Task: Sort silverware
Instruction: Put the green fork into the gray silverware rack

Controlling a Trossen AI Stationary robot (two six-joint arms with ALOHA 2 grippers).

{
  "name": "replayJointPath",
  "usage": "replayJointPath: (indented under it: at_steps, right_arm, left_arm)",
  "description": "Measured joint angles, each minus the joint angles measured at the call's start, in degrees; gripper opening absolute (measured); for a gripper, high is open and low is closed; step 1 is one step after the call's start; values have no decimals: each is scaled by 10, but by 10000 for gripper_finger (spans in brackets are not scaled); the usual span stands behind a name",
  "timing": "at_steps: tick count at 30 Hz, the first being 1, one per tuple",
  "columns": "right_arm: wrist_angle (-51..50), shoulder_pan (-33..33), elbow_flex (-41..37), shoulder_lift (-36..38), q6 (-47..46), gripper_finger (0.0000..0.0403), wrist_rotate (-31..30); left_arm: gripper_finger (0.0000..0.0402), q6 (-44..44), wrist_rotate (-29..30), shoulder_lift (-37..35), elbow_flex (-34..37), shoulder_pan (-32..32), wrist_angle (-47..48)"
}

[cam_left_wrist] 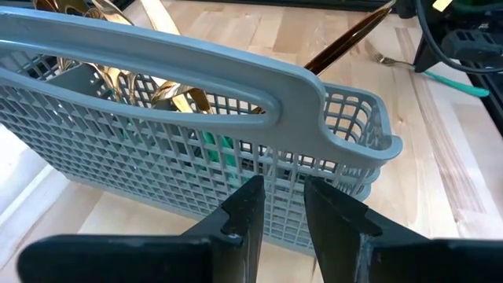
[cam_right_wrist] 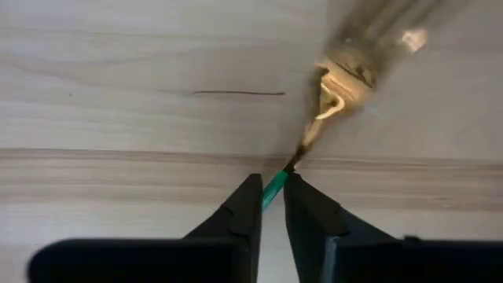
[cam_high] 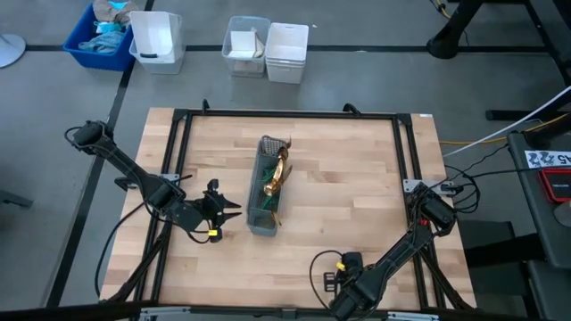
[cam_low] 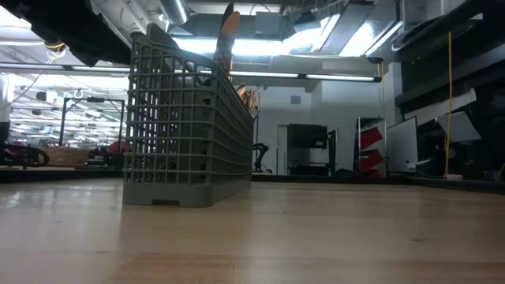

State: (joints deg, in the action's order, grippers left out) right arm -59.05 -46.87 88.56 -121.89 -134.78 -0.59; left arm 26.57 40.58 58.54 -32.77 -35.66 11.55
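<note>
Near table's front edge, right gripper [cam_right_wrist: 272, 200] closing on teal-handled gold fork [cam_right_wrist: 326, 102], presumably for sorting; grey mesh caddy [cam_high: 266, 192] mid-table holding remaining silverware [cam_high: 277, 174]; left gripper [cam_left_wrist: 277, 208] beside caddy, slightly parted, empty.

Grey mesh caddy [cam_high: 265, 198] mid-table [cam_high: 357, 196]. Beyond table: blue bin [cam_high: 96, 45] at 11 o'clock, white bins [cam_high: 268, 49] at 12.

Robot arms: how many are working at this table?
2. The left arm enters from the left, end effector open beside the grey caddy; the right arm from the right, end effector closing on a teal-handled utensil.
</note>
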Motion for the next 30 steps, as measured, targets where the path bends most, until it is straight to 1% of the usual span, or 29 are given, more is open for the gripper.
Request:
replayJointPath:
  at_steps: [5,11,16,20,26,30]
  right_arm:
    - [1,0,1,-16,1,18,1]
    - [1,0,1,-22,15,18,1]
    - [7,0,0,-22,18,6,-15]
    - [6,-1,7,-23,31,5,-50]
    - [7,1,23,-26,40,5,-144]
    - [9,2,22,-27,43,5,-182]
  left_arm:
    - [88,0,0,0,0,0,0]
    - [88,0,0,0,0,0,0]
    - [88,-9,0,0,0,0,0]
    - [88,-25,0,0,0,0,-1]
    - [88,-26,0,-2,0,0,-2]
    - [88,-53,0,-15,0,0,-1]
